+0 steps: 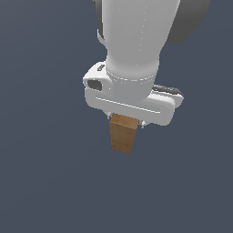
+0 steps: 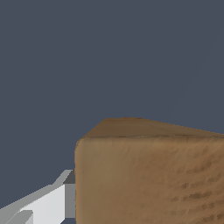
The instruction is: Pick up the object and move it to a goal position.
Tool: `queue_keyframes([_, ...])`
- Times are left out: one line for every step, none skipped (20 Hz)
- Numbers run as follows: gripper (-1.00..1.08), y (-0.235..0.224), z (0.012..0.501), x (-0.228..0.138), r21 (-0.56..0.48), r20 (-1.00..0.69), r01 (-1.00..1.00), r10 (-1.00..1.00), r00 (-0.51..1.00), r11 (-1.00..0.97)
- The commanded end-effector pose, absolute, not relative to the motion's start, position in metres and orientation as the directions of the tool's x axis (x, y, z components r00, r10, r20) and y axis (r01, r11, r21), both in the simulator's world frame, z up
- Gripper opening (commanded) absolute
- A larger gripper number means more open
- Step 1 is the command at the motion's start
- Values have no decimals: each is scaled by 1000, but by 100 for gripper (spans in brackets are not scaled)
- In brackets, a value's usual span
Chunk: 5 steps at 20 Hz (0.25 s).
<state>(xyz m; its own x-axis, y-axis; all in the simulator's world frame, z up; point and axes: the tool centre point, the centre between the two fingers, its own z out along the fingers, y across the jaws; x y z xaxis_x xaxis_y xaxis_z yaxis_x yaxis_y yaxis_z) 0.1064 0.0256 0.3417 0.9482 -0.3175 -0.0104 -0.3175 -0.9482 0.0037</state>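
Observation:
The object, a small brown wood-textured block (image 1: pixel 123 134), taller than wide, sits upright directly under the white hand of my gripper (image 1: pixel 125 122). Its top is tucked between the fingers, which the hand mostly hides in the exterior view. In the wrist view the block (image 2: pixel 153 175) fills the near part of the picture. One white finger (image 2: pixel 50 202) lies against the block's side, and the other finger is out of the picture. The gripper looks shut on the block. I cannot tell whether the block rests on the surface or hangs above it.
The plain dark blue-grey surface (image 1: pixel 45 182) spreads all around with no other objects or edges in view. The arm's white wrist (image 1: pixel 132 41) rises above the hand and hides what lies behind it.

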Motion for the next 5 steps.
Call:
queue_keyframes([-100,25,351,109,0,0,-317,-317,948,-948])
queue_keyframes([-100,25,352,109,0,0,-317,-317,948,-948])
queue_keyframes([-100,25,352,110,0,0,-317,-317,948,-948])
queue_keyframes([-100,25,352,110,0,0,-317,-317,948,-948])
queue_keyframes([-100,25,352,110,0,0,-317,-317,948,-948])
